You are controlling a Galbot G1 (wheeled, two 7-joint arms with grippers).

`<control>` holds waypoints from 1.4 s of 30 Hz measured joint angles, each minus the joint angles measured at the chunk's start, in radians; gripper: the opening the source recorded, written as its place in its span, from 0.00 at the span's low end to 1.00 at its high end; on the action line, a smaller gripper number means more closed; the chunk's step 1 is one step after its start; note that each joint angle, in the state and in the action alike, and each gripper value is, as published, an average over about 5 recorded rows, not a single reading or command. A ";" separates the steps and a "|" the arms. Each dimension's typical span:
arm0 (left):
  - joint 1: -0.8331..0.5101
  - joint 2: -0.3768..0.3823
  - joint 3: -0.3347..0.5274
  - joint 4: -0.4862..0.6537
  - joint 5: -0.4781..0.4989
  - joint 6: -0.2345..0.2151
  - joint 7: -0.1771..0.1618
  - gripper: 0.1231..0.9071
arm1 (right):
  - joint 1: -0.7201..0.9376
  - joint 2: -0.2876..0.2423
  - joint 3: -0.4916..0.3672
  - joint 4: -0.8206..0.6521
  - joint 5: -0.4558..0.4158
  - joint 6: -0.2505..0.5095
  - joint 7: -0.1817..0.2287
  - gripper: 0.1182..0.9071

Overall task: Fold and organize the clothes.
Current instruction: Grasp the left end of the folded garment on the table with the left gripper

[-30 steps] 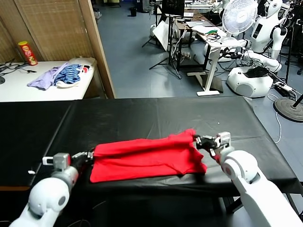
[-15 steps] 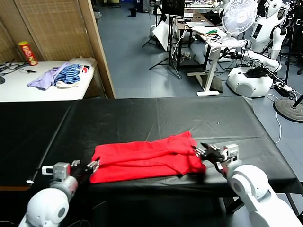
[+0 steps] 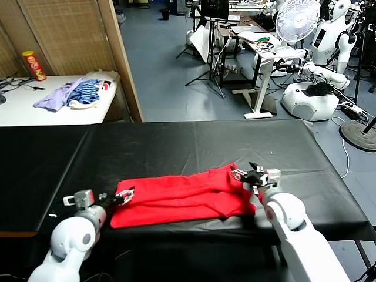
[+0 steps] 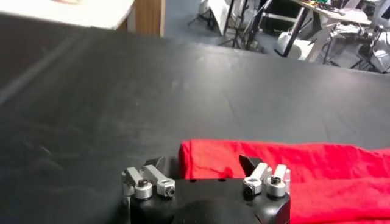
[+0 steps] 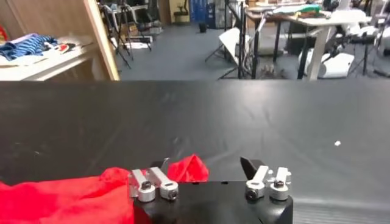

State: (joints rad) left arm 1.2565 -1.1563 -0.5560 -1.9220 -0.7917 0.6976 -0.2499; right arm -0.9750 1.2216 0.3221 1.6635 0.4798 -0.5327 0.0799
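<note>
The clothes, one bright red T-shirt, lie folded into a long band across the black table near its front edge. My left gripper is at the band's left end. In the left wrist view that gripper stands open with the red cloth edge lying between its fingers, not pinched. My right gripper is at the band's right end. In the right wrist view it is open, and a raised corner of the T-shirt sits between its fingers.
A white side table at the back left holds a heap of lilac and blue-striped garments and a red can. A wooden partition stands behind the black table. Desks, a fan and other robots stand far back right.
Just over two seconds ago both grippers were shut on the shirt's ends. They let go, drew back towards me, and now sit open at the ends again. The shirt has settled flat.
</note>
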 joint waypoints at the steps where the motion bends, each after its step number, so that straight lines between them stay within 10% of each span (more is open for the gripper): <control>1: -0.002 -0.002 -0.002 0.006 0.000 -0.004 0.001 0.41 | -0.001 0.007 0.000 -0.005 -0.006 0.009 0.004 0.44; 6: 0.001 -0.021 -0.002 0.022 0.047 -0.055 0.007 0.07 | -0.016 0.041 -0.007 -0.011 -0.058 0.080 0.064 0.10; 13: 0.004 -0.058 0.018 0.041 0.234 -0.163 0.039 0.02 | -0.047 0.080 -0.025 -0.018 -0.100 0.176 0.111 0.01; 18: -0.005 -0.073 0.024 0.045 0.285 -0.189 0.050 0.13 | -0.072 0.072 -0.012 0.008 -0.090 0.175 0.076 0.16; 29: 0.049 -0.048 -0.016 -0.025 0.204 -0.169 0.060 0.82 | -0.165 0.014 0.040 0.160 -0.042 0.157 0.053 0.84; 42: 0.144 -0.121 -0.050 -0.056 0.158 -0.170 0.075 0.80 | -0.211 0.009 0.043 0.254 -0.033 0.166 0.048 0.86</control>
State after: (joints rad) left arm 1.4008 -1.2774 -0.6061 -1.9778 -0.6336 0.5277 -0.1746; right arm -1.1864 1.2302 0.3653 1.9171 0.4466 -0.3668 0.1281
